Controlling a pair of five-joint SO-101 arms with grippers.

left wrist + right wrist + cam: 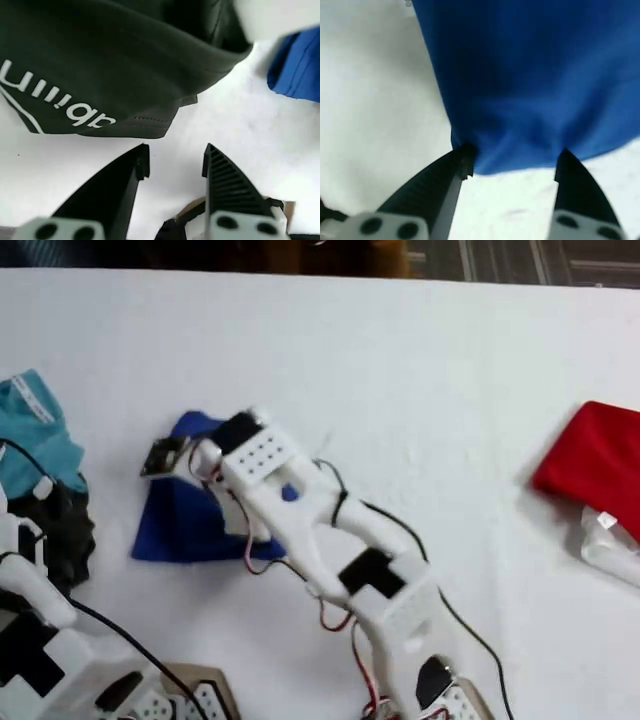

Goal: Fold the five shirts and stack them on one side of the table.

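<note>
Right pincer (515, 152), spread, astride blue shirt (530, 75), narrow end rearward

White table (450, 390), dark background (200, 252) beyond

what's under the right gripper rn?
The blue shirt, lying on the white table. The right gripper is open, with its fingertips at the shirt's edge. Anything beneath the shirt is covered by the cloth.

Upside-down white lettering (55, 97) on black shirt (130, 55)
</note>
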